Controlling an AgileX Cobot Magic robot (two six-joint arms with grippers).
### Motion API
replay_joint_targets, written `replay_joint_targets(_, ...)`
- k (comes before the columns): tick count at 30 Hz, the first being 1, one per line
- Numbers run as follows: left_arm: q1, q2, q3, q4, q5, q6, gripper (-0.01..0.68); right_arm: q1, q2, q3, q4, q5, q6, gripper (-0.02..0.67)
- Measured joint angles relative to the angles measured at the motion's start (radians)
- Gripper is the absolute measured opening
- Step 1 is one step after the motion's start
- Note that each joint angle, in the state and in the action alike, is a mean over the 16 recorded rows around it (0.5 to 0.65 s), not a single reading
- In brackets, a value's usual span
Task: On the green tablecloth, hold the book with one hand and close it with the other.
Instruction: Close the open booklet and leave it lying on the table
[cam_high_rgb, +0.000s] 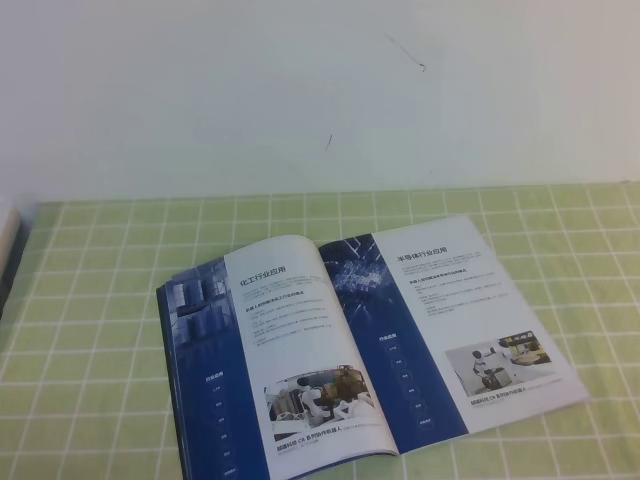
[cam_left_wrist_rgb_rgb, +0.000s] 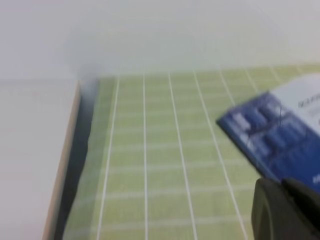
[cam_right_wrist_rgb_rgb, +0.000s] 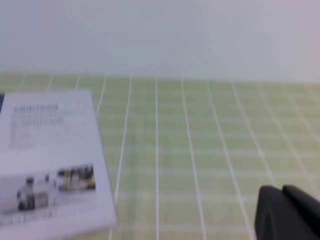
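Book (cam_high_rgb: 365, 345) open, apart from tools.

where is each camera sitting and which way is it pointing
Exterior high: sits above the front, looks down and back at the open book on the tablecloth; no robot part shows.
Left wrist: low, left of the book, faces along the cloth to the wall; only a black bit of the left gripper shows.
Right wrist: low, right of the book, faces the wall; a black bit of the right gripper shows.
Shared: all see the book and the tablecloth.
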Motion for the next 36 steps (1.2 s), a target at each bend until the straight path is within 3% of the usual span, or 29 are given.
replay_joint_targets(12,-0.001,0.000,0.001,-0.002,-0.543,0.005,-0.003,0.000,0.000,0.003,0.011,-0.581,-0.026,-0.004)
replay_joint_targets(17,-0.001,0.000,-0.006,-0.002,-0.653,0.008,-0.003,0.000,0.000,-0.007,0.026,-0.698,-0.060,-0.004)
replay_joint_targets(24,-0.003,0.023,-0.118,-0.002,-0.479,0.013,-0.003,0.000,0.028,-0.130,0.044,-0.515,-0.137,-0.004)
replay_joint_targets(36,-0.005,0.365,-0.506,-0.059,0.111,0.035,-0.003,0.000,0.418,-0.598,0.162,0.223,-0.285,-0.004)
